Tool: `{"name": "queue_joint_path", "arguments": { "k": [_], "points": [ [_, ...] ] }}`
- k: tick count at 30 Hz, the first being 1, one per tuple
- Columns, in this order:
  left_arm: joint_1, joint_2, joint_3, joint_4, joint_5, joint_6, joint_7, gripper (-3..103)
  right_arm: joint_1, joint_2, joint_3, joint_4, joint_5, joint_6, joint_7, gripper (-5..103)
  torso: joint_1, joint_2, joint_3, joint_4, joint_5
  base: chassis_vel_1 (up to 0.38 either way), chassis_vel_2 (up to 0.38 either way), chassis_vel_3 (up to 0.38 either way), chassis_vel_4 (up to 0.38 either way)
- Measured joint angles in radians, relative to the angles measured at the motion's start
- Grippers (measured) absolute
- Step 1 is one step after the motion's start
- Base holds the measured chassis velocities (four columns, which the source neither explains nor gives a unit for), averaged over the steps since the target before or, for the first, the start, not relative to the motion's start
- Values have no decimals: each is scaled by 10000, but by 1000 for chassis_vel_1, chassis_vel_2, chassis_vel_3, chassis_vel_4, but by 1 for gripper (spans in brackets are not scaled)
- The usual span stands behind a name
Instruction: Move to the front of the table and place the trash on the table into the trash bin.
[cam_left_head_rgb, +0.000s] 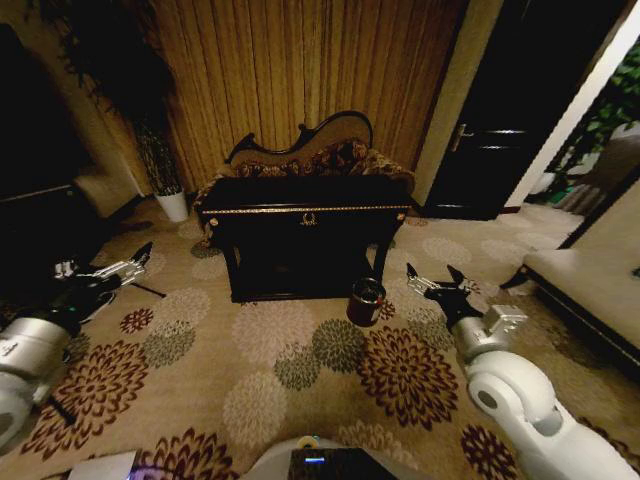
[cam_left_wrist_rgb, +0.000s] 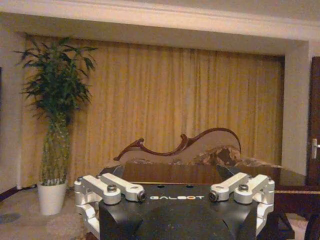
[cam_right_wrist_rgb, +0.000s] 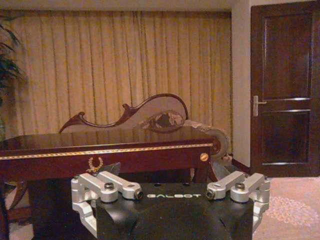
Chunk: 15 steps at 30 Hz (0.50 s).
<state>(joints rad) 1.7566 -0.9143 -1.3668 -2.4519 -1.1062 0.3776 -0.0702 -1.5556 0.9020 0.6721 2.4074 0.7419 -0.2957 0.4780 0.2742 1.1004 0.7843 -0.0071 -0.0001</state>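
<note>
The black table with gold trim stands a few steps ahead at the middle of the head view. It also fills the lower part of the left wrist view and the right wrist view. Its top is dark and glossy, and the trash on it is not visible. The small maroon trash bin sits on the carpet by the table's front right leg. My left gripper hangs open at the left, well short of the table. My right gripper is open just right of the bin, holding nothing.
A floral sofa backs the table against gold curtains. A white plant pot stands at the left, a dark door at the right, and a pale bench along the right edge. Open flowered carpet lies between me and the table.
</note>
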Motion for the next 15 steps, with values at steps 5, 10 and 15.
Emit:
{"name": "queue_joint_path", "arguments": {
  "k": [5,10,15],
  "points": [
    [-74,-53,70,19,6,0,-62,100,-36,3,4,-15,-162,119,-21,100,-1,0,2,-2,12,221,-249,-214,238],
    [-76,-195,73,141,59,31,-105,100,-91,10,-1,-9,-239,162,-42,100,-4,5,-3,-3,-11,125,-107,-118,71],
    [-62,-296,122,176,157,10,-108,100,-83,19,-38,-168,-309,164,-46,100,13,-7,8,-1,6,-6,9,16,-7]
  ]
}}
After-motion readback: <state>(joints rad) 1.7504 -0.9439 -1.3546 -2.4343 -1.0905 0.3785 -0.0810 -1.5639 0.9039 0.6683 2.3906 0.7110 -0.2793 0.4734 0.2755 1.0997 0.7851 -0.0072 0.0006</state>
